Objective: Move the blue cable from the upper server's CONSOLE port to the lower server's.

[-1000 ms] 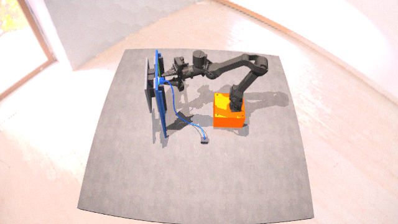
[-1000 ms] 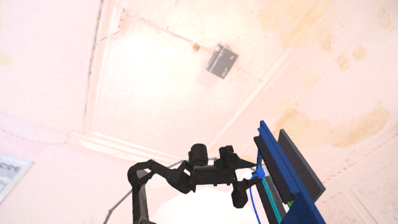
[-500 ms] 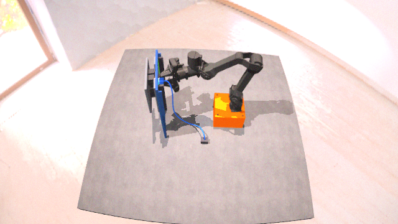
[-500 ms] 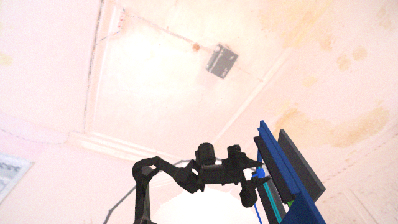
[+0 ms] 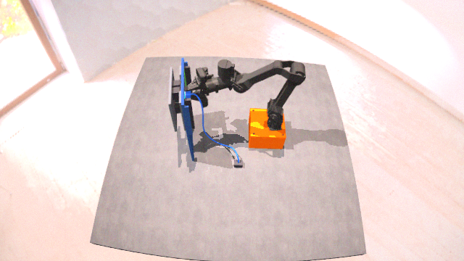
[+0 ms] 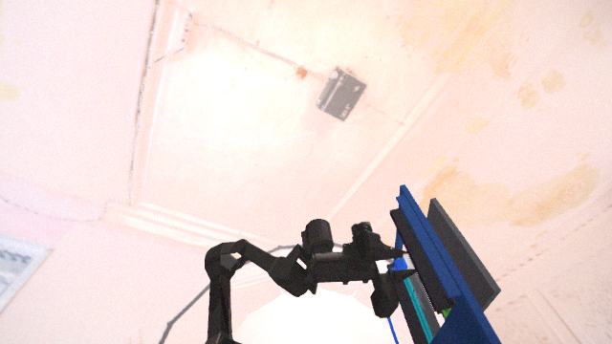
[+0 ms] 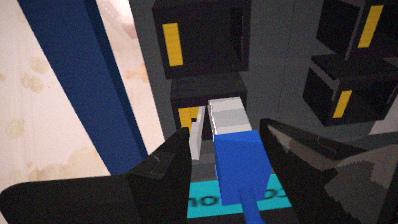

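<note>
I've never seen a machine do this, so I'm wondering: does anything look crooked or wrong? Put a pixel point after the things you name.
Nothing looks damaged. The one oddity: the blue plug (image 5: 188, 94) (image 6: 400, 264) (image 7: 242, 167) has its pale tab (image 7: 197, 137) sticking out sideways, probably by design.

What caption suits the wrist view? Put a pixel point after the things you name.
Hand (image 7: 224, 131) open around the blue cable's plug (image 7: 242, 165), above a teal label.

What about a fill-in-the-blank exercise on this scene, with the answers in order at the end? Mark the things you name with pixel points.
1. The boot of the plug (image 7: 242, 167) is coloured ____.
2. The strip with lettering (image 7: 240, 196) (image 6: 418, 308) near the plug is coloured ____.
3. The arm stands on a box (image 5: 266, 141) coloured ____.
4. In the wrist view, the plug's pale tab (image 7: 197, 137) is on the side of the plug's body toward the ____ edge of the picture.

Missing words: blue; teal; orange; left.
</note>
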